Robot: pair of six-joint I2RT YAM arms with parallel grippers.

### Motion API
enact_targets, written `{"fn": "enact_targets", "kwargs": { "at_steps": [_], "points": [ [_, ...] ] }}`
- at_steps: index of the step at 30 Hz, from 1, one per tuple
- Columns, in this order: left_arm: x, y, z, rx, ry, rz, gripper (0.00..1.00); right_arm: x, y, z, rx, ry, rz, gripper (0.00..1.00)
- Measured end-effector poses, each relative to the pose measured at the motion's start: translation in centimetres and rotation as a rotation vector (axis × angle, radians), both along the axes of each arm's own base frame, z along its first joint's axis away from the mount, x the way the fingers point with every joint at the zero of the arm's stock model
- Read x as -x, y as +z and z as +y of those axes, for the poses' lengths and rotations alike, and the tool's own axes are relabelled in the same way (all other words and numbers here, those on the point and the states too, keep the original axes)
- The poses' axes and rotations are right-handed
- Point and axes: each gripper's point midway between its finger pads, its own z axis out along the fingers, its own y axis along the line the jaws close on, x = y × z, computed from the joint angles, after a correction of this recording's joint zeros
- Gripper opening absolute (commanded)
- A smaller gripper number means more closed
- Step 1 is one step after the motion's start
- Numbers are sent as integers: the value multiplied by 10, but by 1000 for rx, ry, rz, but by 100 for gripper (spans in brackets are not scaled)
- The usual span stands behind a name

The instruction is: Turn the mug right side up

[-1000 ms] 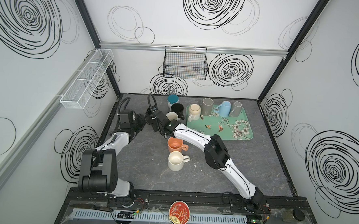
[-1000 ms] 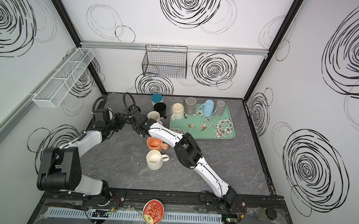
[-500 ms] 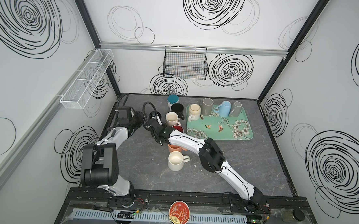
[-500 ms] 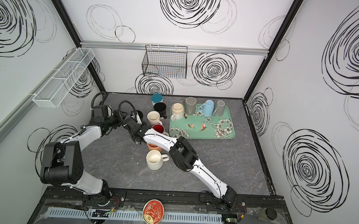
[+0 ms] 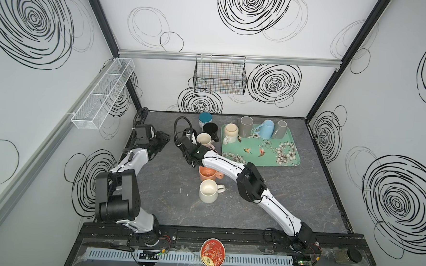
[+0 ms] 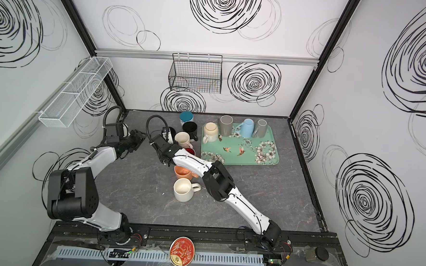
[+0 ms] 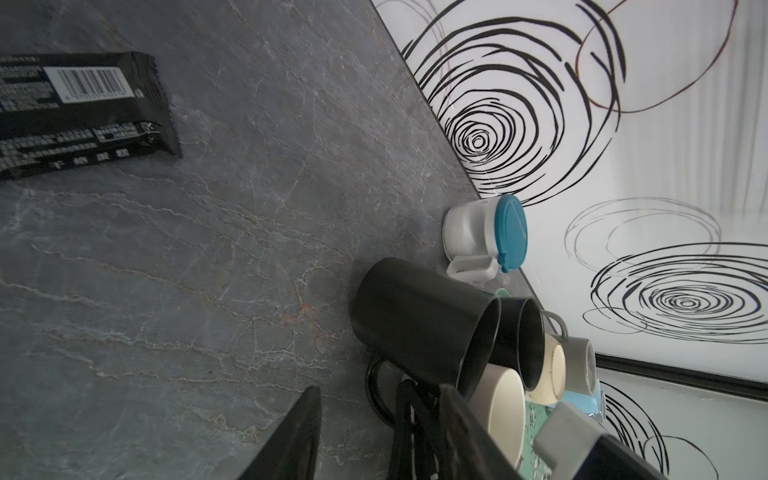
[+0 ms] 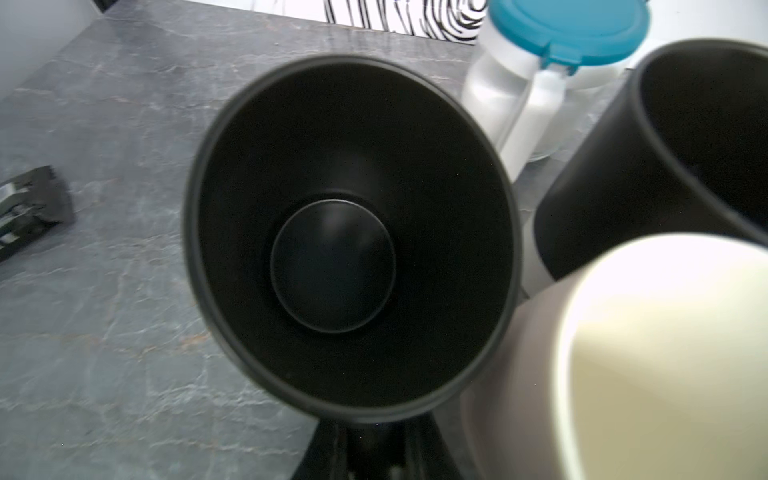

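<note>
My right gripper (image 8: 370, 453) is shut on the handle side of a black mug (image 8: 351, 241). The mug is mouth up, and I look straight into it in the right wrist view. In both top views the mug (image 5: 192, 133) (image 6: 171, 131) sits low over the table at the back left of the mug cluster, largely under the right wrist camera. My left gripper (image 5: 163, 139) (image 7: 374, 449) stands open and empty just left of the mug (image 7: 424, 320), a little apart from it. Whether the mug's base touches the table I cannot tell.
Close to the right are a second black mug (image 5: 210, 129), a cream mug (image 5: 203, 139) and a blue-lidded jar (image 5: 205, 118). An orange mug (image 5: 207, 173) and a white mug (image 5: 208, 191) stand nearer the front. The green tray (image 5: 288, 157) carries several upturned mugs. A black wrapper (image 7: 75, 112) lies to the left.
The two grippers met at the black mug a second ago. The left gripper has since drawn back a little to the left, and the right gripper keeps the mug.
</note>
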Motion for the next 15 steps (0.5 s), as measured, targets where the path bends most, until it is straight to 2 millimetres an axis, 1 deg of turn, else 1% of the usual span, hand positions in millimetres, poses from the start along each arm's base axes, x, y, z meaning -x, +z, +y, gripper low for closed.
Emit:
{"fn": "enact_targets", "kwargs": {
  "at_steps": [2,4,5,9,13,15],
  "points": [
    [-1,-6,-2,0,-17,10,48,-1,0,-2,8,-2,-1,19],
    [-1,-18,-5,1,-35,35,48,1,-1,-1,18,3,-3,27],
    [0,-25,-7,0,-45,49,48,2,-1,-1,26,8,-5,30],
    [4,-44,-13,6,-68,93,48,7,2,4,47,31,-20,31],
    [7,-50,-15,4,-80,106,48,10,9,8,48,48,-31,32],
    [5,-51,-16,2,-86,100,46,12,15,11,41,62,-37,36]
  ]
}}
